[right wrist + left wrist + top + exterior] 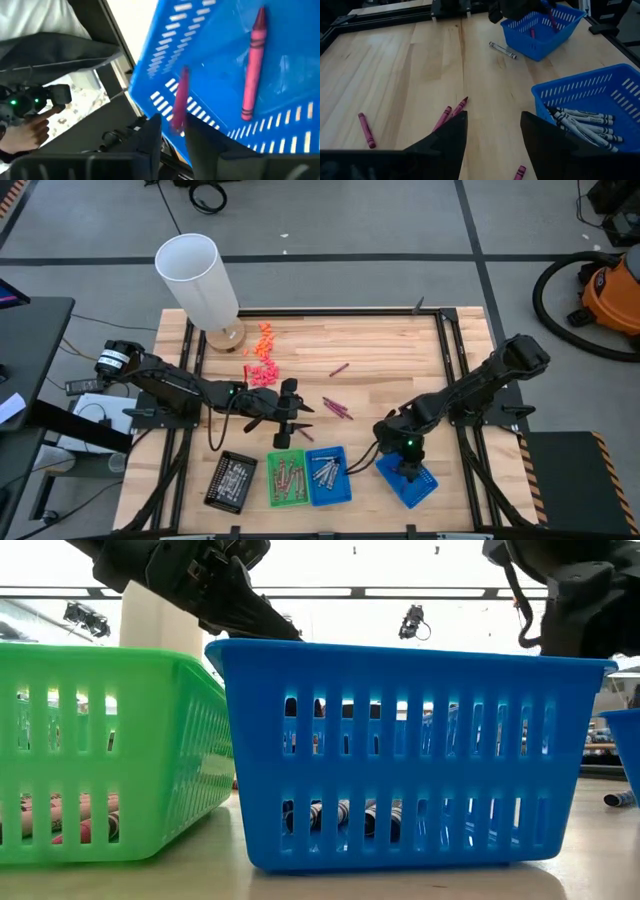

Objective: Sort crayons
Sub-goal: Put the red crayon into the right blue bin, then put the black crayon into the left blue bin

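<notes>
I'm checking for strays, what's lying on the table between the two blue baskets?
One silver-grey crayon lies on bare wood between the far blue basket and the near blue basket, touching neither. The left wrist view shows it.
</notes>
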Tool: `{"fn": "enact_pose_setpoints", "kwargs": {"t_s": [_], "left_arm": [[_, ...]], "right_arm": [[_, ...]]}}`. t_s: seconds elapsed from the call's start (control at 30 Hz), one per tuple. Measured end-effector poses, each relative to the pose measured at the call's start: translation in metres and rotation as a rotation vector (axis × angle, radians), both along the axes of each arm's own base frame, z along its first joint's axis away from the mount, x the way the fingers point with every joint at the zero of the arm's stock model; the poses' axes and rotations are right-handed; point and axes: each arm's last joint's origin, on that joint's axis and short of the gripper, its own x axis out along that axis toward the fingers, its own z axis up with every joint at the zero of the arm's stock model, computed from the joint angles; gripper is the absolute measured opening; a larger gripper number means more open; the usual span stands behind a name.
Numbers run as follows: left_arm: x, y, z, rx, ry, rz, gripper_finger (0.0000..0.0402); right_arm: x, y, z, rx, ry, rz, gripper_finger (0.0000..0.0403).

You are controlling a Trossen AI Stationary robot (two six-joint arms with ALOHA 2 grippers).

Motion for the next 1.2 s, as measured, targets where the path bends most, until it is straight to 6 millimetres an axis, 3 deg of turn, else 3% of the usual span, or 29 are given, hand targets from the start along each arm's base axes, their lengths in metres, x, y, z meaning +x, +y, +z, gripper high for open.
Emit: {"fn": "enact_pose_setpoints", "kwargs": {"t_s": [0.2, 0.37, 0.5, 0.77, 1.07, 1.2], "left_arm": [[0.0, 0.0, 0.0, 0.005, -0.001, -0.002, 0.0194], [0.0, 0.0, 0.0, 0.005, -0.001, -0.002, 0.0194], [0.0, 0.0, 0.0, 0.002, 0.0, -0.001, 0.0194], [0.0, 0.0, 0.0, -0.002, 0.002, 0.001, 0.0194], [-0.001, 0.0, -0.002, 0.002, 0.019, 0.001, 0.0194], [-0.001, 0.0, -0.002, 0.004, 0.022, 0.0, 0.0194]], "right_arm": [[0.005, -0.01, 0.018, -0.014, -0.06, -0.04, 0.0115], [0.002, -0.026, 0.036, -0.217, -0.115, -0.074, 0.0114], [0.001, -0.036, 0.038, -0.398, -0.157, -0.064, 0.0113], [0.005, -0.043, 0.018, -0.64, -0.257, 0.125, 0.0113], [0.014, -0.04, -0.018, -0.657, -0.233, 0.355, 0.0118], [0.017, -0.039, -0.02, -0.656, -0.242, 0.388, 0.0122]]}}
